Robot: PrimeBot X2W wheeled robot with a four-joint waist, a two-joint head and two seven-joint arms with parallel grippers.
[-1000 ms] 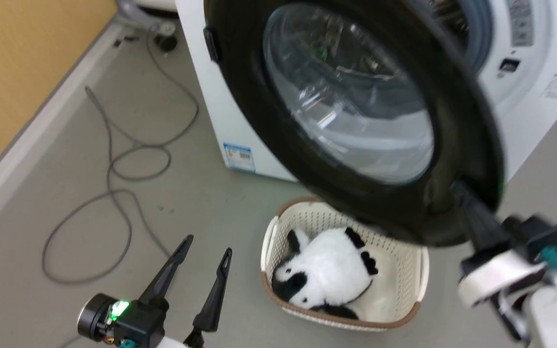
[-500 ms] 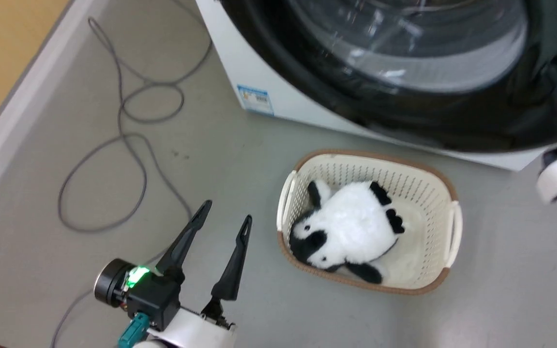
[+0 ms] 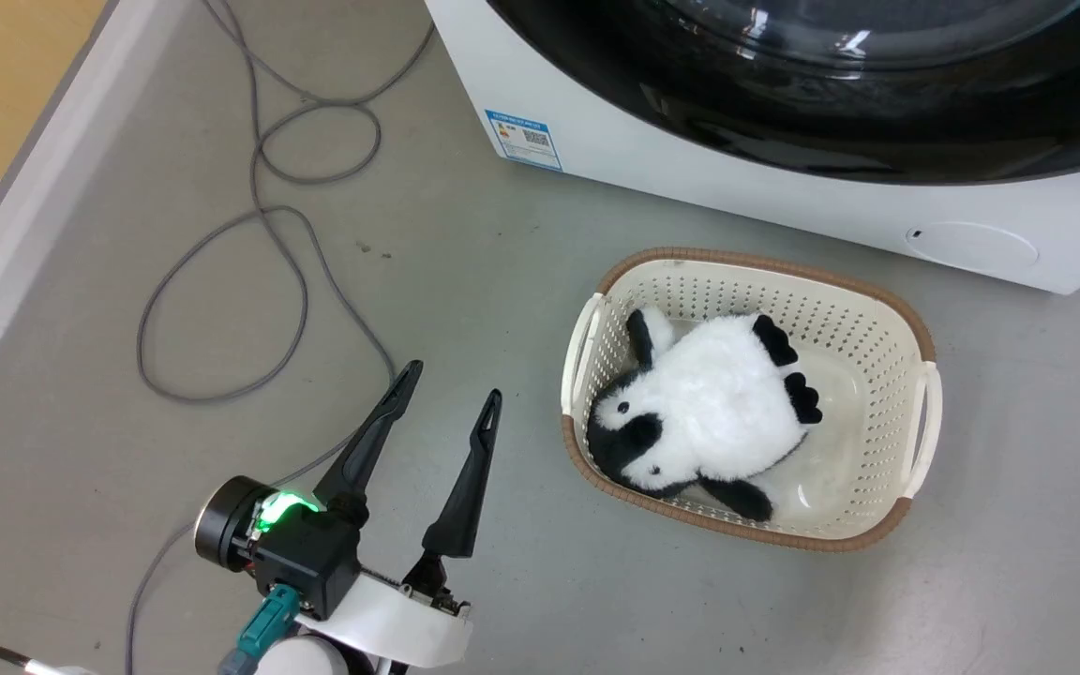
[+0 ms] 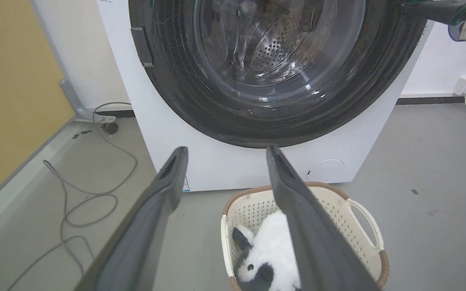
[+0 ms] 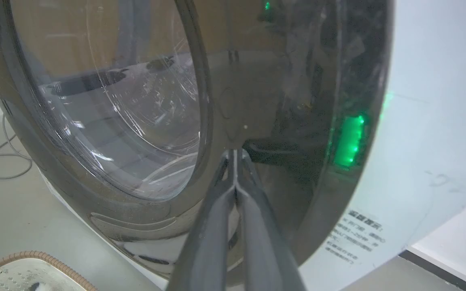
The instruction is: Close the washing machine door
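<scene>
Two grippers, one door.
Lower left in the head view, the left gripper [image 3: 454,381] stood released, fingers spread; beyond it sat the basket [image 3: 765,261] with the panda toy [image 3: 709,412]. At the top edge, the washing machine door [image 3: 784,122] lay close against the washing machine [image 3: 690,178]; the right gripper [image 5: 235,152], clenched empty, touched its rim.

The head camera is looking steeply down at floor [image 3: 502,272] and basket [image 3: 840,309]; the left wrist camera, low, is facing door [image 4: 168,81] and basket; the right is sitting close up to the door.
</scene>
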